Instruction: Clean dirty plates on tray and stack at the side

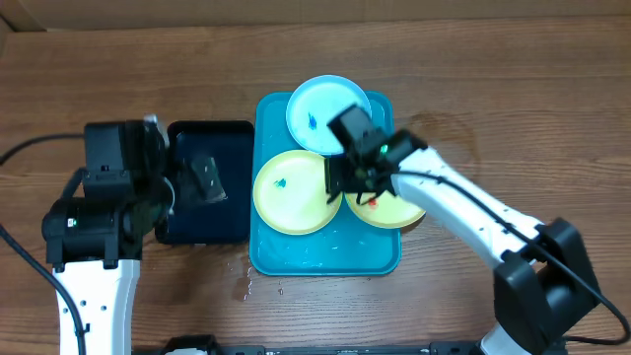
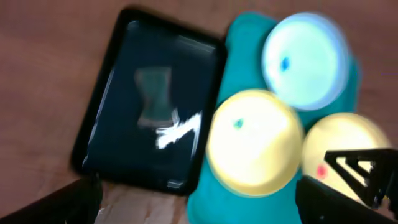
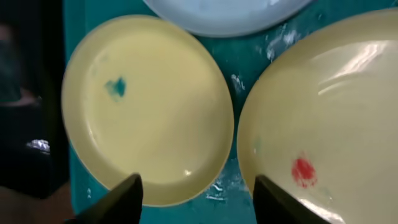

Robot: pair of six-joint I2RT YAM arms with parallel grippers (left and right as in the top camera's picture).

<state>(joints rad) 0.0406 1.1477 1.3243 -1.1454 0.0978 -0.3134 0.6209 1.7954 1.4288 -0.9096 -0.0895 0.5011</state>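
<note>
I find all three plates on the turquoise tray [image 1: 296, 258]: blue plate [image 1: 320, 106] at the far end, two yellow plates [image 1: 289, 194] nearer. The right gripper [image 3: 198, 185] hovers over the yellow pair, fingers apart and empty. The left gripper [image 2: 199, 196] is spread wide and empty above the black tray [image 2: 112, 146].

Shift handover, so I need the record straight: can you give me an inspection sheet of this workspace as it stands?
Surface: wooden table; wet specks by the turquoise tray's near-left corner.
Job's things: turquoise tray holds a light-blue plate with a blue smear, a left yellow plate with a teal smear, and a right yellow plate with a red smear.
Clutter: black tray holding a small grey object.
Grippers: left gripper open, by the black tray; right gripper open over the yellow plates, holding nothing.
Cables: black cables at the left arm and along the right arm.
Surroundings: nothing seen.
</note>
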